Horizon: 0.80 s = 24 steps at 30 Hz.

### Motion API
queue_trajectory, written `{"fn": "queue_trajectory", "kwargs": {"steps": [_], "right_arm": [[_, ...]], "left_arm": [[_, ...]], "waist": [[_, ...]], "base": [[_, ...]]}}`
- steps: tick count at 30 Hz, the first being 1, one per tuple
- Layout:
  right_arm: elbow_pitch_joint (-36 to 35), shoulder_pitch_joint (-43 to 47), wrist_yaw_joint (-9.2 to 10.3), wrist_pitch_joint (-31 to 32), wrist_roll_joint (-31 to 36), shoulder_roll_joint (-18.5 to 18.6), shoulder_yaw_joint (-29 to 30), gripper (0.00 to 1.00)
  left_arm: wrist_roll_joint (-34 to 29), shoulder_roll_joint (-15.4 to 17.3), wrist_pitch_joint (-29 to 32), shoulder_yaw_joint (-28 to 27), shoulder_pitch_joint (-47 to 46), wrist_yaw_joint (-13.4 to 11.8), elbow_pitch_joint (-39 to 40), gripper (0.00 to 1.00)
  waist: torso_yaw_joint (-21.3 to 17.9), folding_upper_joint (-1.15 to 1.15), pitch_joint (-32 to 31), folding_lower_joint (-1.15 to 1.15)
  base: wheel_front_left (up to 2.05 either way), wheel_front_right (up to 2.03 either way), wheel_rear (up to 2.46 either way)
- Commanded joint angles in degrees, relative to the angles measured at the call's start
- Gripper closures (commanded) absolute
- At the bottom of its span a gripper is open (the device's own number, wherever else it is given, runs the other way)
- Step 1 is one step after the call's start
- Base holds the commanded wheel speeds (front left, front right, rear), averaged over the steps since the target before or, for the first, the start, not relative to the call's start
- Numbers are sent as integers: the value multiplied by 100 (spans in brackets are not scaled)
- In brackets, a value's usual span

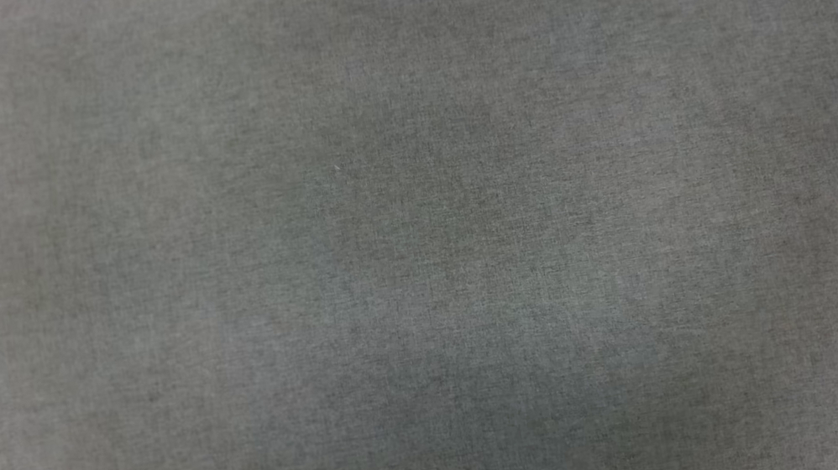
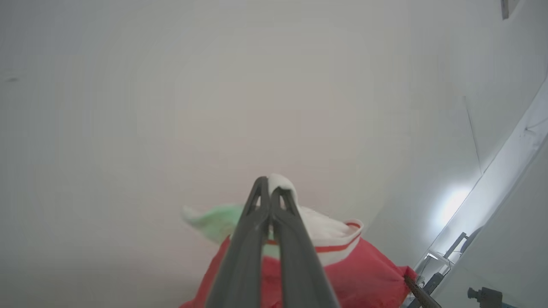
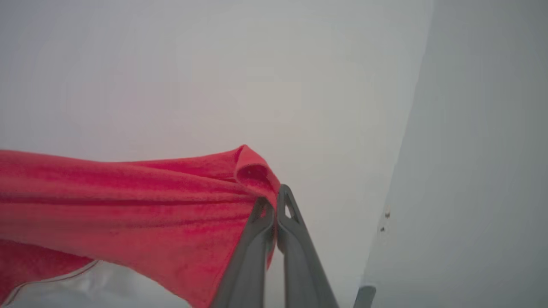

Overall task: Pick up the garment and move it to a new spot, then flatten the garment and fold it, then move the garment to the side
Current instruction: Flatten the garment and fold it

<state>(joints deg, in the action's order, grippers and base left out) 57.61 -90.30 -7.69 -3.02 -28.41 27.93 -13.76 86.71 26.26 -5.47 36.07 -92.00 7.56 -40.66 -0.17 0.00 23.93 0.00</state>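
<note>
Red garment (image 3: 128, 192) is off the surface and held at two points, one by each gripper.

Left gripper (image 2: 269, 188): fingers pressed together, a small tuft of white cloth pinched at the tips. Just below the tips, a white band with a red stripe (image 2: 338, 246) runs across the red cloth, probably a neck or armhole edge. The rest of the garment hangs down and to the right of the fingers in the left wrist view.

Right gripper (image 3: 274, 201): fingers closed on a rolled fold of plain red cloth. From there the garment stretches away to the left in long, slightly taut creases. A white-edged hem shows at the lower left of the right wrist view.

Behind both grippers is pale, featureless background, so no table contact is visible at either grip.

Head view: grey woven cloth (image 1: 419, 235), out of focus. Cannot tell whether this is the table cover. A dark blurred shape sits at the far left corner, unidentified.

Progress (judgement):
- Pick-up: done, two-handed hold looks secure.
- Move to a new spot: probably under way; the garment is not set down.
- Flatten, fold, move to the side: all left to do.

The lettering is not visible, so which face will land up is unknown.
</note>
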Motion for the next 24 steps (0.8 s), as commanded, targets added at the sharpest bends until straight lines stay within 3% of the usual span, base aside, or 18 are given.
{"fn": "queue_trajectory", "kwargs": {"steps": [1,6,10,17,24], "right_arm": [[119,395,36,8,-130,-8,-100,100],[19,1142,25,57,-488,0,-427,100],[-485,2166,23,182,-1011,39,-853,100],[-1865,4016,23,556,-2041,561,-1244,100],[-3215,5709,22,934,-2602,1116,-1029,100]], "left_arm": [[184,40,-82,-37,546,-19,75,100],[419,52,-195,45,1767,-15,752,100],[552,134,-455,105,3124,-14,1501,100],[527,358,-703,243,5096,-12,2736,100],[390,797,-894,151,6701,-12,3940,100]], "waist": [[10,0,-49,0],[26,0,-64,0],[43,0,-86,0],[34,0,-312,0],[-79,0,-735,0]], "base": [[0,0,0],[0,0,0],[0,0,0],[0,0,0],[0,0,0]]}}
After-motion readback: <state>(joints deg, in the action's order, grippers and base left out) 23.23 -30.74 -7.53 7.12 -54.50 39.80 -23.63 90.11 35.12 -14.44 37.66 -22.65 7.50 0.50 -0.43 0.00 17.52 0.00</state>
